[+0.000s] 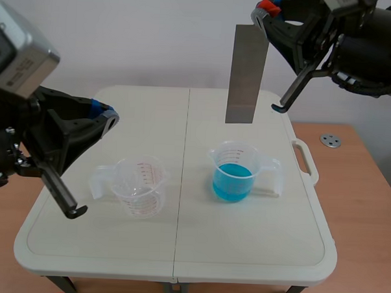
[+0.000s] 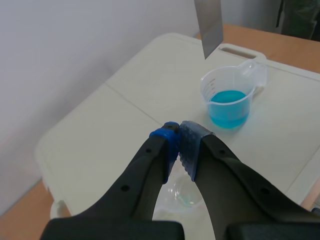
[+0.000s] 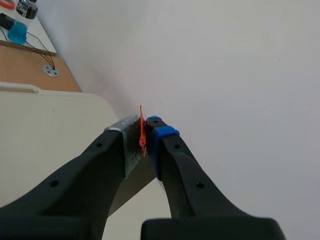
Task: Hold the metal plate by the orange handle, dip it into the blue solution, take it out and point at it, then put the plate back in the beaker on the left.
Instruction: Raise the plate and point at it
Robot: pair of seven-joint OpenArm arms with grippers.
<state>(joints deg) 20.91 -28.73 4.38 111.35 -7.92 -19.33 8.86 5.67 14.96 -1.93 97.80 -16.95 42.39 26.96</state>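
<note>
Right fingers (image 3: pixel 161 135) pinch the orange handle (image 3: pixel 142 131); the metal plate (image 1: pixel 246 74) looks stiff and slippery. Left fingers (image 2: pixel 167 139) are closed, empty.

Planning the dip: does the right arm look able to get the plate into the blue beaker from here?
Likely yes: the metal plate hangs from the right gripper roughly above the blue beaker, with nothing between; the left gripper sits aside by the empty beaker.

We count two clear measuring beakers, a beaker of blue solution (image 1: pixel 233 174) and an empty beaker (image 1: pixel 140 186); one metal plate (image 1: pixel 247 74); one white folding table (image 1: pixel 178 249); two black grippers, left gripper (image 2: pixel 179 135) and right gripper (image 3: pixel 145 132); two round metal grommets (image 1: pixel 330 140).
</note>
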